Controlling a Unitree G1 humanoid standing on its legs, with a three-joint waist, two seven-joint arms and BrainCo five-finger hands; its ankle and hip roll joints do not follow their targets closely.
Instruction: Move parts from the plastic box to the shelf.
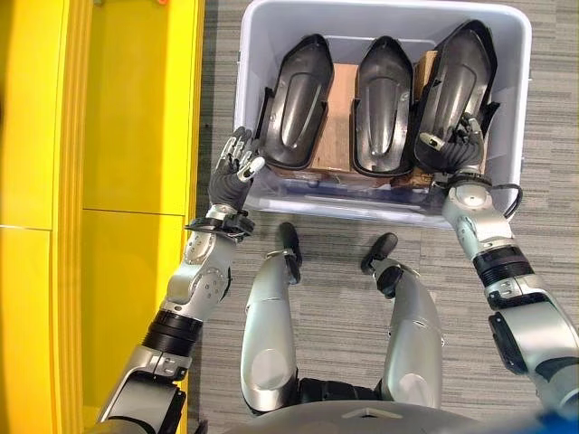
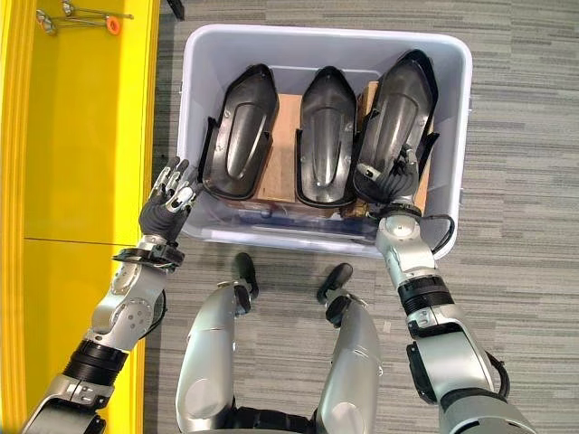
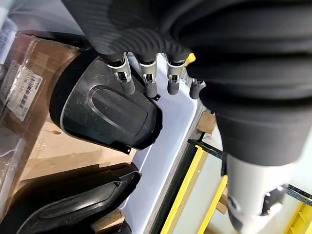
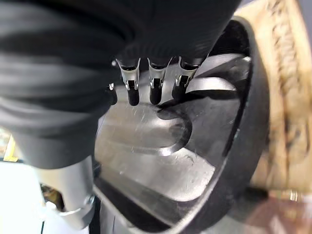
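Plastic box (image 1: 249, 54) crowded, little slack between parts

Three black moulded shells (image 1: 382, 104) fill it side by side; open carpet (image 1: 552, 172) lies right, yellow shelf (image 1: 136, 108) blocks left

Three glossy black parts (image 1: 380, 104) lie on brown cardboard (image 1: 339, 136) inside a pale grey-blue plastic box (image 1: 520, 108). At nine o'clock the shelf (image 1: 118, 136) is bright yellow. The floor (image 1: 543, 226) carries grey carpet with fine horizontal stripes.

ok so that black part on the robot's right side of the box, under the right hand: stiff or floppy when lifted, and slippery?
Probably stiff: the black part holds a moulded shell shape with a raised rim. Possibly slippery: its glossy surface shows highlights under the right hand. Likely awkward rather than heavy: it looks thin-walled but long, leaning on cardboard in the plastic box, so it may swing.
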